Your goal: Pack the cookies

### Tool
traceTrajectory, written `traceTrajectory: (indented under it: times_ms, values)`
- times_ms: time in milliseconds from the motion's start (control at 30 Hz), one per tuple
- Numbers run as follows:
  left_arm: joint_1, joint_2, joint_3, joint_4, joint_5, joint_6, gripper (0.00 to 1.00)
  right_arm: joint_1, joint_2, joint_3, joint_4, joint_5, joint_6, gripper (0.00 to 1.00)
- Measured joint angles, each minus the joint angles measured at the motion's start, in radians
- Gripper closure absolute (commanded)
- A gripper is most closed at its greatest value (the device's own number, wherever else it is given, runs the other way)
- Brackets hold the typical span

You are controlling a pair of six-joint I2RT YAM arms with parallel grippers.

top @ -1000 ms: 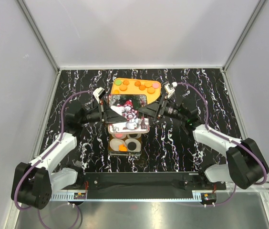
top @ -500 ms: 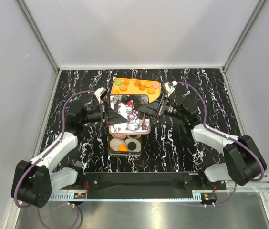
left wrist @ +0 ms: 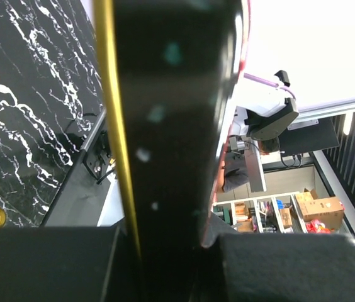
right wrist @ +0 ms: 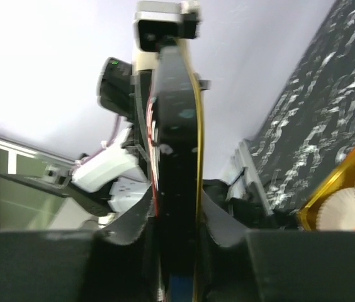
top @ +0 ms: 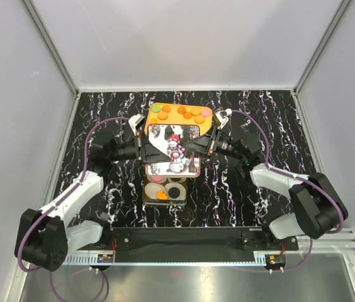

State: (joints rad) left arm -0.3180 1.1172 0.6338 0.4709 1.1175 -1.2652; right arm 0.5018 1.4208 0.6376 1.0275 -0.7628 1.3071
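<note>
A rectangular lid (top: pixel 172 151) printed with a snowman hangs tilted above a gold-rimmed box (top: pixel 148 200). My left gripper (top: pixel 145 150) is shut on the lid's left edge and my right gripper (top: pixel 201 146) is shut on its right edge. Both wrist views show the lid edge-on, dark with a gold rim (left wrist: pixel 165 126) (right wrist: pixel 176 157), between the pads of the left gripper (left wrist: pixel 171 233) and the right gripper (right wrist: pixel 176 233). Cookies (top: pixel 190 113), orange, pink and green, lie on the orange tray (top: pixel 171 118) behind. More cookies (top: pixel 162 195) sit in white paper cups in the box, partly hidden by the lid.
The black marbled table (top: pixel 253 119) is walled in white on three sides. The arm bases and a metal rail (top: pixel 184 242) run along the near edge. In the right wrist view the box's gold rim (right wrist: pixel 341 182) and a paper cup (right wrist: pixel 347 211) show at lower right.
My right gripper has closed onto the lid's right edge. The lid has shifted slightly to the right and towards the near edge, with the left arm following.
</note>
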Motion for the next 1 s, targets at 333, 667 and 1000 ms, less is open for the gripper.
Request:
traceTrajectory:
  times_ms: [333, 667, 1000]
  values:
    - [-0.002, 0.013, 0.019, -0.171, -0.035, 0.111, 0.18, 0.0, 0.002, -0.021, 0.055, -0.004, 0.062, 1.0]
    - [0.08, -0.042, 0.053, -0.502, -0.11, 0.332, 0.1, -0.075, -0.031, -0.099, 0.07, 0.018, 0.108, 1.0]
    - [0.208, -0.067, 0.074, -0.845, -0.302, 0.531, 0.25, -0.145, -0.094, -0.163, 0.059, 0.021, 0.115, 1.0]
